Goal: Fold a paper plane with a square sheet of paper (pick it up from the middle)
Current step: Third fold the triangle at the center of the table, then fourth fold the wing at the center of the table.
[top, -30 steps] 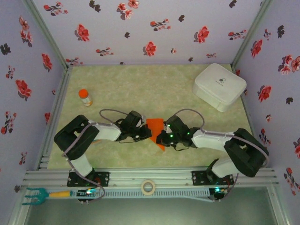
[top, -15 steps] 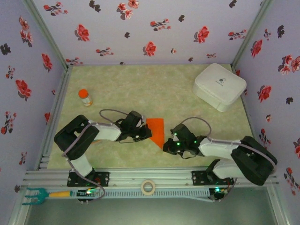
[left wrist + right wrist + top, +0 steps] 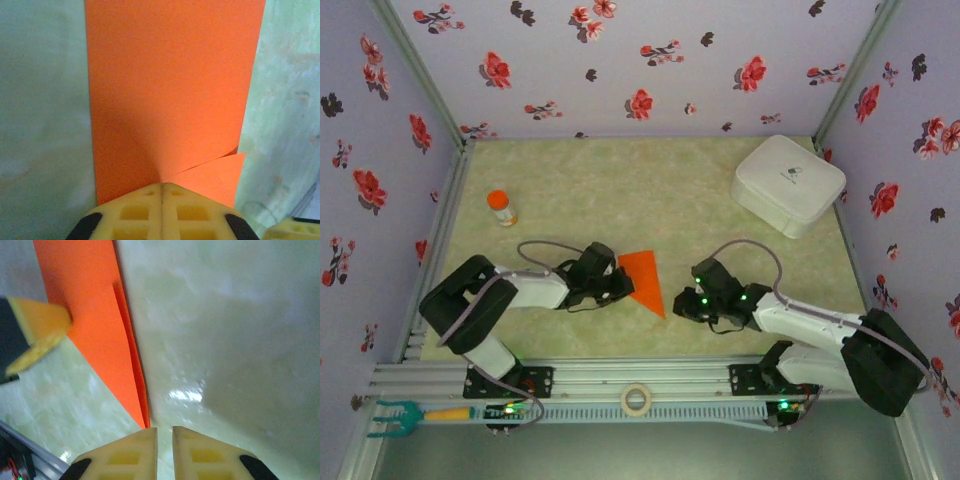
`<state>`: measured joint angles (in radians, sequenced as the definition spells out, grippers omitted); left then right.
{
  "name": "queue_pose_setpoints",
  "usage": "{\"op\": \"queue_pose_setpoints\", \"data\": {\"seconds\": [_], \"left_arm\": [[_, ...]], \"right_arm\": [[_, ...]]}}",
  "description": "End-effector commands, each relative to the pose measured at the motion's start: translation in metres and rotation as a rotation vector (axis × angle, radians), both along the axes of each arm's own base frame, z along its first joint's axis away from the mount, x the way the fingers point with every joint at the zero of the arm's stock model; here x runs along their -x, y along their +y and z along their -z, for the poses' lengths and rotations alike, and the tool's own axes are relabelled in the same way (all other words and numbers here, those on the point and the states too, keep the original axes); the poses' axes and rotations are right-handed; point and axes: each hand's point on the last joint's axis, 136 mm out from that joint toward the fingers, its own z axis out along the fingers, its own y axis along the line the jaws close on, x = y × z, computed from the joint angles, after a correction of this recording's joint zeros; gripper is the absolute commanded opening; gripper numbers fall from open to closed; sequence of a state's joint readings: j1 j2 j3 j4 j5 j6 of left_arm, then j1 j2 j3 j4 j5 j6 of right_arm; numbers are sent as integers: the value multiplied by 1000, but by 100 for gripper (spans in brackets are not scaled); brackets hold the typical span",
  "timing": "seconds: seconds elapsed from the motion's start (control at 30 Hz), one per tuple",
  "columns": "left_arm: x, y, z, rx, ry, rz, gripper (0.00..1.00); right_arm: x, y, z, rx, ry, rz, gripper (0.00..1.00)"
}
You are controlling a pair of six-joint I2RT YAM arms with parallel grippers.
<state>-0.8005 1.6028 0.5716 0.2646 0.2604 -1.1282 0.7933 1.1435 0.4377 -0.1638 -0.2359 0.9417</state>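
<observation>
We anchor the orange sheet (image 3: 170,90) in the shut left end effector (image 3: 161,189); right end effector (image 3: 165,432) barely parted, empty

Top view: soft, even light from above, no hard shadows; faint dark smudges under arms on table (image 3: 650,190). Slightly hazy, low contrast; walls lean outward toward frame corners.
Left wrist view: sheet of paper (image 3: 170,90) sharp, saturated; soft shadow at lower centre just above left gripper (image 3: 161,189); table either side blurred.
Right wrist view: white glare patch on table, lower centre; broad grey shadow over right half; left gripper's finger (image 3: 37,322) at left edge out of focus.
</observation>
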Motion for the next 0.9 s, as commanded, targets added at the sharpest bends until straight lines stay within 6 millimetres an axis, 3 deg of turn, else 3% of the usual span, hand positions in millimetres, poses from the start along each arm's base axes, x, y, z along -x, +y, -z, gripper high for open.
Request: {"op": "queue_pose_setpoints", "data": {"seconds": [0.0,0.2,0.43,0.67,0.87], "left_arm": [[1,27,12,-98,3,-100,0],[-8,18,-19,-49,-91,-69,8],[-14,35,-48,-82,-192,-64,24],[-17,64,-53,-108,-214,-92,32],[-15,69,-50,-94,-180,-68,36]], "right_arm": [[-23,-11,-1,112,-82,35,24],[-46,5,-11,111,-159,8,33],[-51,32,-8,36,-117,-30,40],[-52,44,3,6,-76,-40,43],[-52,48,6,-36,-50,-45,43]]}}
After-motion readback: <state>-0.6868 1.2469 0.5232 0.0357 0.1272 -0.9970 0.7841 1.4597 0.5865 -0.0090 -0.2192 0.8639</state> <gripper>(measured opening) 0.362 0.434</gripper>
